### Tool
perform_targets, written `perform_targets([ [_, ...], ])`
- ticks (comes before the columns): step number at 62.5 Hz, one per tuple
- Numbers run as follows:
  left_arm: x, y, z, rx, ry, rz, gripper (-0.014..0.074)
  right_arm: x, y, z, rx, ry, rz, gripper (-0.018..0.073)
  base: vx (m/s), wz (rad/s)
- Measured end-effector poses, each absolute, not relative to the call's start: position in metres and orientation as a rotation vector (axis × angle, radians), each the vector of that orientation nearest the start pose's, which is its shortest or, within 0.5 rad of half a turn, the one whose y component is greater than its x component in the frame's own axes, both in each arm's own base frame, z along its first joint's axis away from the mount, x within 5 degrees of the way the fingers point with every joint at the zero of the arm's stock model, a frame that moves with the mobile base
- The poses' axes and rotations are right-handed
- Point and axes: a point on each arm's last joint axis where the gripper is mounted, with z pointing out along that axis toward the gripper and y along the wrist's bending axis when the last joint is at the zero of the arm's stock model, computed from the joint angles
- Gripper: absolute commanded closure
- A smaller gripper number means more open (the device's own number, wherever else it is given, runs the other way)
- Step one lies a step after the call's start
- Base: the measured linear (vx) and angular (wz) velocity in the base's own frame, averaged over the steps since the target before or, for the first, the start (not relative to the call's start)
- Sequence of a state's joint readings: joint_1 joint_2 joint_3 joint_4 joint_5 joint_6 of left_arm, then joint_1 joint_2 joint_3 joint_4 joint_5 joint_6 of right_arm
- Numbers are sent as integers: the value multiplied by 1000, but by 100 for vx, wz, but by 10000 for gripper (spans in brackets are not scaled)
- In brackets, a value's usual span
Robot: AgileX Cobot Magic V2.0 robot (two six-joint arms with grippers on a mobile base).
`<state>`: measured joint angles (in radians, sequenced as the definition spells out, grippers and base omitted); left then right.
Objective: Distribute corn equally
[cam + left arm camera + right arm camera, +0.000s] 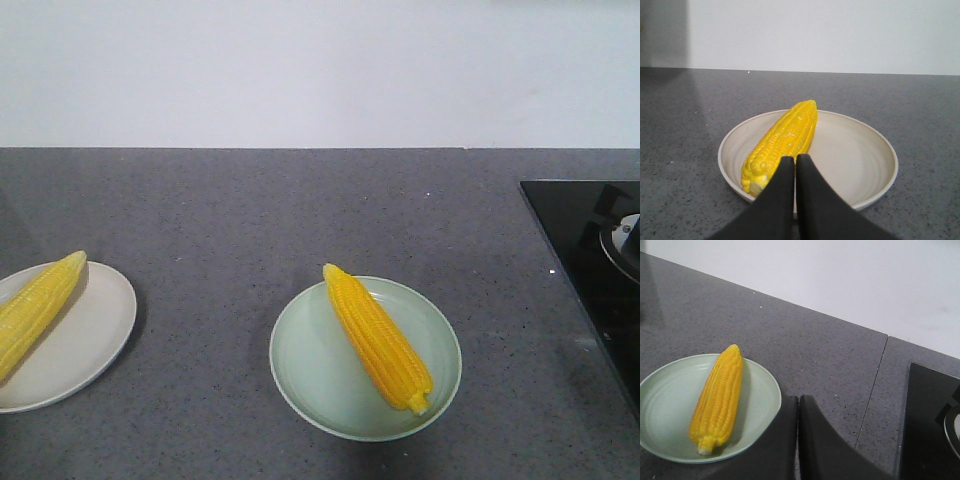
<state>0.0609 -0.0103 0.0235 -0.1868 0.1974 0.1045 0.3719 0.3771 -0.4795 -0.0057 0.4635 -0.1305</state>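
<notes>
We see one corn cob (378, 339) lying diagonally in the green plate (300, 370) at the desk's (300, 210) middle, and another cob (35, 310) in the beige plate (90, 345) to its left. Both our left gripper (795, 161) and right gripper (798, 401) have jaws pressed together, holding nothing.

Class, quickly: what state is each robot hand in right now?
Left hand: closed, holding nothing, above the near rim of the beige plate.
Right hand: closed, holding nothing, beside the green plate.
</notes>
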Motion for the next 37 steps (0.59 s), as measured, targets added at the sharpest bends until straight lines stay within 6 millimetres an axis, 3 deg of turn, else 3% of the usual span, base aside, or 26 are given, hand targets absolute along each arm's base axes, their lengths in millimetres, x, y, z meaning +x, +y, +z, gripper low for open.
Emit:
perform_targets([
  [8,56,0,188,-91,1689,-44,604,75,28,299,-476,1795,138,562,0,0],
  [22,56,0,188,-91,1689,-44,604,73,27,255,-459,1765,145,562,0,0],
  [37,56,0,188,-91,1689,-44,604,69,19,216,-254,1724,178,562,0,0],
])
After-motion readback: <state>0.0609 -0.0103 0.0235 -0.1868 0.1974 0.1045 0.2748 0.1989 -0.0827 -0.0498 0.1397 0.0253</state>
